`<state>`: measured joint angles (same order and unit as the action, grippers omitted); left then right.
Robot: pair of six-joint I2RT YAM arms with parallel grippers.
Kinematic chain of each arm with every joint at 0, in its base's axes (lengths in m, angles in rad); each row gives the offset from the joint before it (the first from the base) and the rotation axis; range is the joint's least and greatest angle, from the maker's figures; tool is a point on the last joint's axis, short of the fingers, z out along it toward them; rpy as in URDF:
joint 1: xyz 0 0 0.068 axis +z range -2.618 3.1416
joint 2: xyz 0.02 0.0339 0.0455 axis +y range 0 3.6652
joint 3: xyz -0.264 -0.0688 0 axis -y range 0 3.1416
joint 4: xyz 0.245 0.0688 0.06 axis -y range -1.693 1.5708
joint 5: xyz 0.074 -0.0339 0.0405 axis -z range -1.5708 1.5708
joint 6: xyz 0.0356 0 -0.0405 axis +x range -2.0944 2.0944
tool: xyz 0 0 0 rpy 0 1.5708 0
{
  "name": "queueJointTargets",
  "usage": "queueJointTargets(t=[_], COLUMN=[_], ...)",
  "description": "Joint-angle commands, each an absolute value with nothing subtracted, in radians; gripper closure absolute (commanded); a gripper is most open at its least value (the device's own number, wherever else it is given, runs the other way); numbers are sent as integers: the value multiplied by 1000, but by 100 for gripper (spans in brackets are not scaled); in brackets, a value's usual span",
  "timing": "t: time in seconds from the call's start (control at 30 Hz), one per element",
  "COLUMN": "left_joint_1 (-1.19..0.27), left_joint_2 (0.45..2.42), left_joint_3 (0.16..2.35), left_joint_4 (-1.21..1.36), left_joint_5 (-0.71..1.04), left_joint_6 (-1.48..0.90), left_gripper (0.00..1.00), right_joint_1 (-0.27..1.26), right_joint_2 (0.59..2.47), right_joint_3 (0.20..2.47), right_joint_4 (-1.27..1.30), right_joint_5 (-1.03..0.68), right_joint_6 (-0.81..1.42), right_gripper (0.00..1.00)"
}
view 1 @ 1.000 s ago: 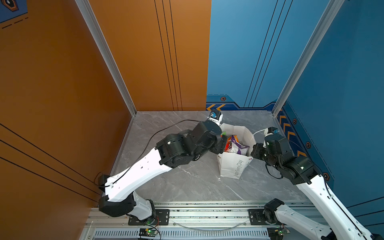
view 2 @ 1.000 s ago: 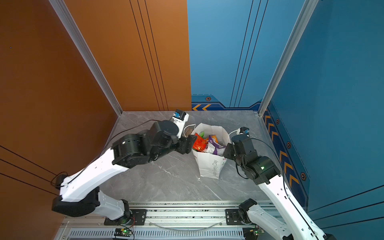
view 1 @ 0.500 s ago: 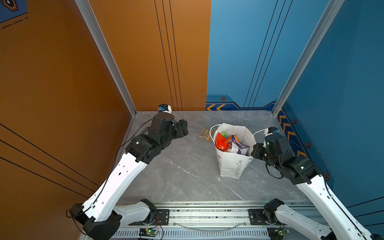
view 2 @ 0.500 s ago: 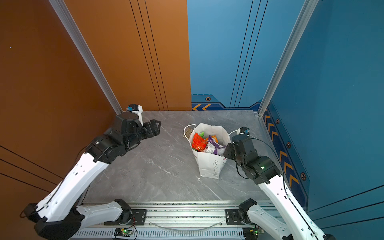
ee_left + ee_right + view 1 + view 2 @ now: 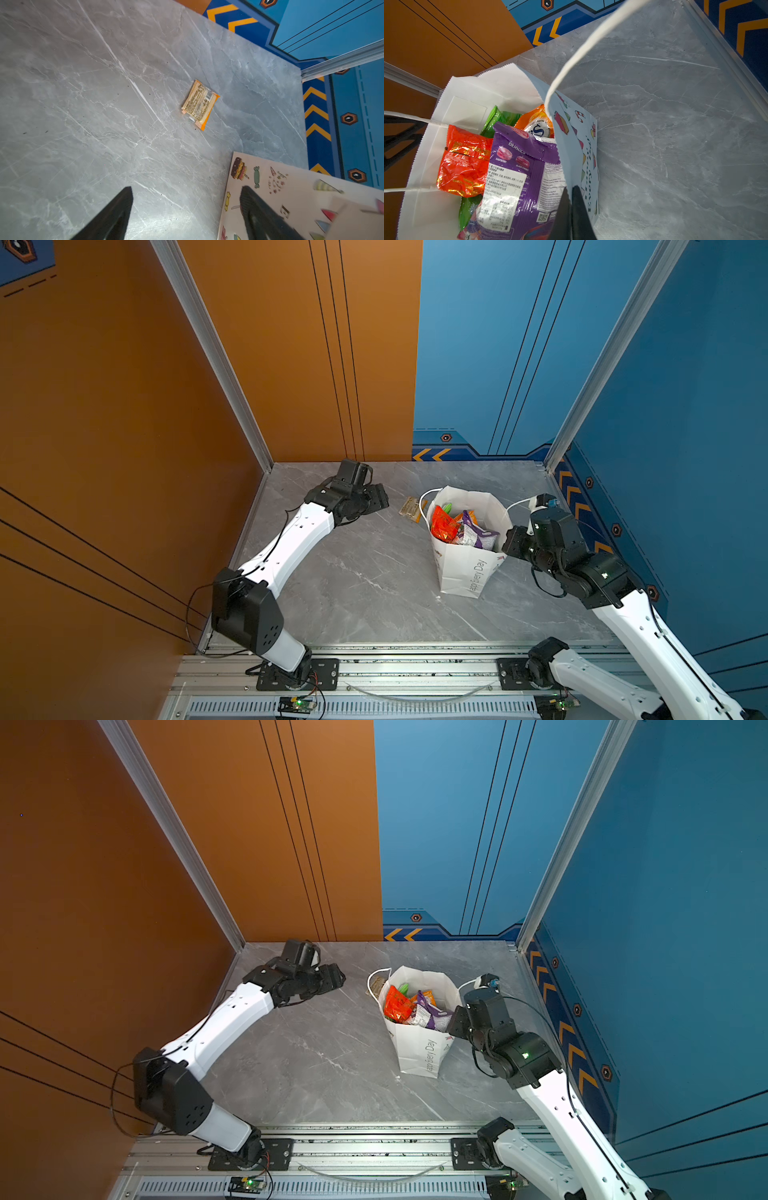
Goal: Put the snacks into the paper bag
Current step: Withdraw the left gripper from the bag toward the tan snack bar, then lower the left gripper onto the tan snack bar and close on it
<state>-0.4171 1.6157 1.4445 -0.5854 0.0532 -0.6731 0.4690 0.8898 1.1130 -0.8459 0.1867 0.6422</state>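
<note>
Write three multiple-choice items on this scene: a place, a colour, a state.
1. The small flat orange packet lies: A inside the white paper gift bag; B on the grey marble table beside it; C in mid-air.
2. The glossy packet printed BERRIES is: A purple; B yellow; C black.
3. The right gripper is: A wide open; B shut on the bag's rim; C out of view.
Key: 1 B, it lies flat outside the bag; 2 A, its wrapper shows purple; 3 B, it pinches the paper wall.
</note>
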Motion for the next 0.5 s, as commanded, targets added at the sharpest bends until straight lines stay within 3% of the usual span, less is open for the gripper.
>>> queueJointTargets(t=[0.0,0.47], left_joint_1=[-414,-465], left_joint_2=[1724,2186], left_joint_3=[1519,1878], left_joint_4=[-579,-654], left_joint_5=[84,102], left_joint_6=[-632,-553], left_gripper=[18,20], right_joint_1=[460,446], right_joint_2=[867,867], right_joint_3=[1107,1101], right_joint_4=[-842,-848], right_joint_5=[180,175], right_joint_6=[624,618], right_gripper=[100,100])
